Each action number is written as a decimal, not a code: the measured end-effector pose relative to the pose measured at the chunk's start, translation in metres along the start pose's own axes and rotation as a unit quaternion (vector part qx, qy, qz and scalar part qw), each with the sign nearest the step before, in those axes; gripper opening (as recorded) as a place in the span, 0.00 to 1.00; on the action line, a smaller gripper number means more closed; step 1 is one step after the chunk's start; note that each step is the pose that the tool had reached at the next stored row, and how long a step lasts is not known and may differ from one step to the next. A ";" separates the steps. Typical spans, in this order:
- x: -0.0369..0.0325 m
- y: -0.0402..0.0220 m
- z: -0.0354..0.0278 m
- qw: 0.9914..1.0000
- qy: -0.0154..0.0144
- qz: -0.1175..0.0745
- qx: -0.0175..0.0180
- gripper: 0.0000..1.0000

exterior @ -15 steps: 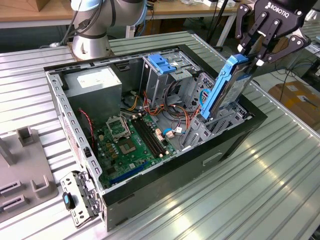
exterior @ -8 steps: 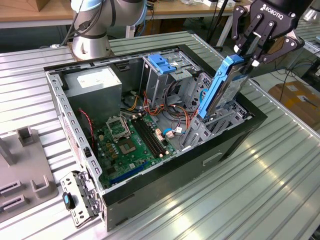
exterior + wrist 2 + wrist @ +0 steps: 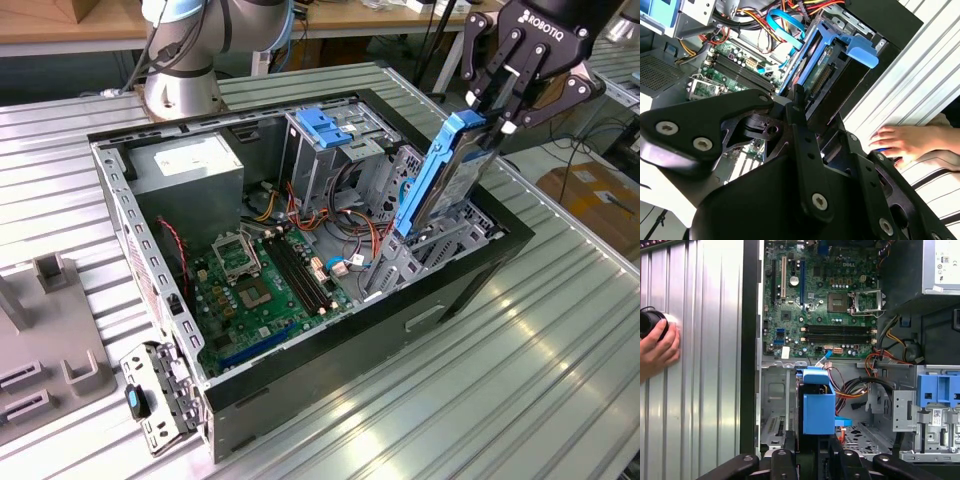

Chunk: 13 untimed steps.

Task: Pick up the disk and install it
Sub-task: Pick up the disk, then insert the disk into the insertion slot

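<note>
Gripper (image 3: 497,110) is clamping tight on the top end of the disk (image 3: 445,185), up at two o'clock in the exterior view. The disk is leaning steeply, its lower end reaching into the grey drive cage (image 3: 420,255) at the three o'clock side of the computer case (image 3: 330,355). Looks like seating is under way, so the blue rails need lining up square with the cage guides, gently, clear of the orange cables (image 3: 372,235) at the disk's eight o'clock. A person's hand (image 3: 657,347) is resting on the ribbed table (image 3: 520,380), apart from the case.
</note>
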State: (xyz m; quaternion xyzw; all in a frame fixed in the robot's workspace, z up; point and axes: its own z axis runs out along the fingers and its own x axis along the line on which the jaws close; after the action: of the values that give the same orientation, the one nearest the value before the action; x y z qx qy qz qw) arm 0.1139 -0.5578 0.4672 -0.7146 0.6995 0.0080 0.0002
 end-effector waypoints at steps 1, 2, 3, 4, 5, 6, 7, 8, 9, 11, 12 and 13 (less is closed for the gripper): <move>0.0000 0.0000 0.0000 1.000 0.000 0.000 0.000 0.35; 0.0000 0.0000 0.0001 1.000 0.000 0.000 0.000 0.35; -0.0001 0.0000 0.0001 1.000 0.000 0.000 0.000 0.35; -0.0001 0.0000 0.0001 1.000 0.000 0.000 0.000 0.35; -0.0001 0.0000 0.0003 1.000 0.000 0.000 0.000 0.35; -0.0001 -0.0005 0.0004 1.000 0.000 0.000 0.000 0.35; -0.0001 -0.0012 0.0005 1.000 0.000 0.000 0.000 0.35; 0.0002 -0.0013 0.0005 1.000 0.000 0.000 0.000 0.35; 0.0016 -0.0013 0.0006 1.000 0.000 0.000 0.000 0.35; 0.0037 -0.0013 0.0006 1.000 0.000 0.000 0.000 0.35; 0.0038 -0.0013 0.0008 1.000 0.000 0.000 0.000 0.35; 0.0038 -0.0013 0.0013 1.000 0.000 0.000 0.000 0.35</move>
State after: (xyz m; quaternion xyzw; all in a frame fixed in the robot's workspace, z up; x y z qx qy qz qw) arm 0.1152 -0.5615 0.4659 -0.7146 0.6995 0.0081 0.0003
